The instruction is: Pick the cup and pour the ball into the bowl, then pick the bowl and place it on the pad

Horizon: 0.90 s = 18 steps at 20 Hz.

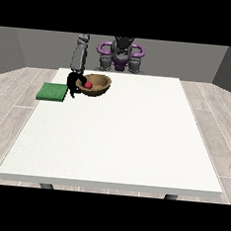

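The fingers of the hand at the view's left (73, 85) are curled down at the near-left rim of the bowl (101, 89), and they look closed on that rim, though you should treat this as a reading rather than a certainty (the hand is small and dark against the wood). The arm (79, 55) rises straight up from it towards the robot (121, 53). The other hand is not to be seen at all.

The red ball (88, 85) lies inside the bowl, close against the fingers, so the pouring seems finished and the step in hand is carrying the bowl. No cup shows anywhere on the table (119, 147).

To do it well, lift the bowl level, since a one-sided rim hold will tend to tip the far edge down and roll the ball out. Raise it enough to clear the edge of the green pad (52, 92), which lies just beside the hand at the table's left edge, then move sideways and set it down flat.

The bowl stands upright, mouth up; being round, it has no long axis to speak of. The pad's longer side runs across the view.
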Motion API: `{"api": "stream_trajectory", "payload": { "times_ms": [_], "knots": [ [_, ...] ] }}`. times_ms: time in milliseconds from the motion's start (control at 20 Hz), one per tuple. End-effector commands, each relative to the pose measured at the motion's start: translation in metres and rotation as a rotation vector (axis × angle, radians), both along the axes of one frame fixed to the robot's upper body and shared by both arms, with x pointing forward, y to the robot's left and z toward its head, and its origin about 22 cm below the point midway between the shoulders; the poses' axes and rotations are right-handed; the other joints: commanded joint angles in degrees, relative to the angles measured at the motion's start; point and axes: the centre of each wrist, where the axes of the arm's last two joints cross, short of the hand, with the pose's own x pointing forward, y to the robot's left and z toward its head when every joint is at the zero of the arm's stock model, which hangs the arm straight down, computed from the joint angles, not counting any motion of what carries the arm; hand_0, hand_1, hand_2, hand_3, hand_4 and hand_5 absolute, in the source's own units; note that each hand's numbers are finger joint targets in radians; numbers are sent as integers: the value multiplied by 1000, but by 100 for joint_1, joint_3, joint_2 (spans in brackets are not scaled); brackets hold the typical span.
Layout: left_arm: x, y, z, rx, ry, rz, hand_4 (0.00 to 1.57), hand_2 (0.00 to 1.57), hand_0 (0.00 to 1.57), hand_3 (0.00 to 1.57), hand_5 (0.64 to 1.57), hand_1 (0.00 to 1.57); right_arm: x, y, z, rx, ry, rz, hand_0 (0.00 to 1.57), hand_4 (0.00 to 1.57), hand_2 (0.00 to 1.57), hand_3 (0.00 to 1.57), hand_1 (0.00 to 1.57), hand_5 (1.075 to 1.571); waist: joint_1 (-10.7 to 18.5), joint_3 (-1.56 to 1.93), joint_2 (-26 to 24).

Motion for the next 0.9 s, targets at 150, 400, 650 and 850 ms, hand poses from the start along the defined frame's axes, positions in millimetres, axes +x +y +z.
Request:
{"api": "stream_trajectory", "payload": {
  "times_ms": [150, 400, 650, 850],
  "knots": [
    [-3, 10, 11, -6, -6, 0, 1143, 0, 0, 0, 1520, 0, -34, -64, -1, -191, 319, -130, 1571, 960, 1571, 1365, 1571, 1536, 6, 192, 284],
    [-3, 20, -9, -23, 47, 25, 1192, 0, 0, 0, 1526, 0, -21, -79, 33, -238, 329, -175, 1571, 1000, 1571, 1175, 1571, 1545, -41, 181, -72],
    [-6, 34, -18, -24, 66, 69, 1200, 0, 0, 0, 1540, 0, -7, -93, 68, -241, 341, -156, 1571, 1046, 1571, 969, 1571, 1557, -318, 181, -123],
    [-12, 44, -30, -29, 85, 83, 1203, 0, 0, 0, 1540, 0, -13, -130, 101, -311, 387, -164, 1571, 1050, 1571, 724, 1571, 1563, -434, 184, -211]
  ]
}}
